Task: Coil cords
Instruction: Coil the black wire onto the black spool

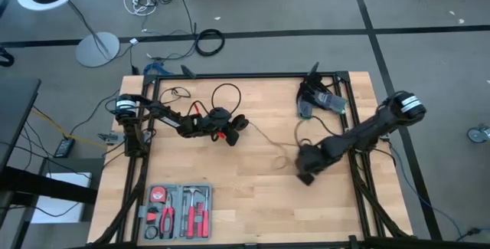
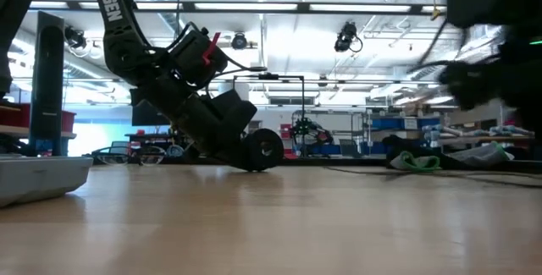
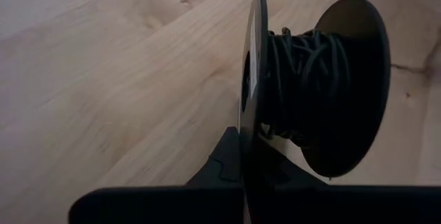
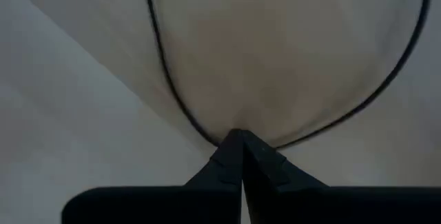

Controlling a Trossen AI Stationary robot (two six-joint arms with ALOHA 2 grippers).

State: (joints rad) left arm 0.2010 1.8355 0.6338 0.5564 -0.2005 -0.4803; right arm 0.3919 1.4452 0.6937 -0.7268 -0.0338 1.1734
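Note:
A thin black cord is wound on a small black spool [image 1: 240, 122] with two round flanges near the table's middle, as the left wrist view [image 3: 310, 79] shows. My left gripper [image 1: 230, 129] is shut on the spool. A loose length of the cord [image 1: 268, 138] runs over the wood from the spool toward my right gripper [image 1: 305, 174], which is shut on it right of the middle. In the right wrist view the cord [image 4: 155, 79] bends in a loop away from the fingertips. My left gripper pinches the rim of one spool flange [image 3: 252, 138] between its two fingers. It comes slanting down from the table's left. The spool stands on edge, its lower rim [image 2: 264, 168] at the table top. My right gripper pinches the thin cord at the bend of a loop [image 4: 239, 136], only at the fingertips. The fingers lie across the cord. Both strands curve away slack over the wood.
A grey tray of red-handled tools [image 1: 178, 211] lies at the near left. A heap of green and black gear [image 1: 321, 99] sits at the far right. Thin black loops [image 1: 226, 92] lie near the far edge. A black frame [image 1: 253, 76] rims the table.

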